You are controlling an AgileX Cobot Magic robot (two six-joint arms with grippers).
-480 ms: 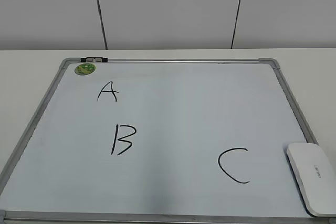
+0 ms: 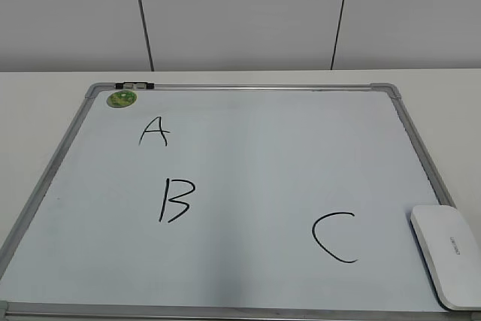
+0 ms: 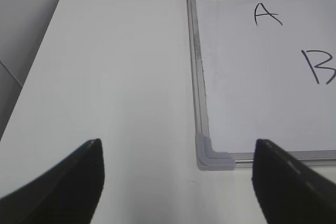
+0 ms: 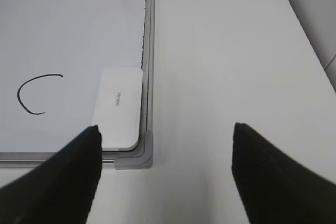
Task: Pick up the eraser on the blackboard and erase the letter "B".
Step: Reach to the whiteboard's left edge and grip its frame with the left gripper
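Observation:
The blackboard [image 2: 248, 148] is a white board with a silver frame, lying flat on the table. The black letter "B" [image 2: 176, 200] is at its left middle, also in the left wrist view [image 3: 320, 65]. The white eraser [image 2: 448, 255] lies on the board's near right corner, also in the right wrist view [image 4: 118, 108]. My left gripper [image 3: 177, 182] is open and empty above the table beside the board's near left corner. My right gripper [image 4: 165, 174] is open and empty just off the board's near right corner, short of the eraser. Neither gripper shows in the exterior view.
The letters "A" [image 2: 154, 131] and "C" [image 2: 334, 237] are on the board. A round green magnet [image 2: 122, 98] sits at the far left corner next to a metal clip [image 2: 134, 85]. White table [image 3: 115, 77] surrounds the board; a wall stands behind.

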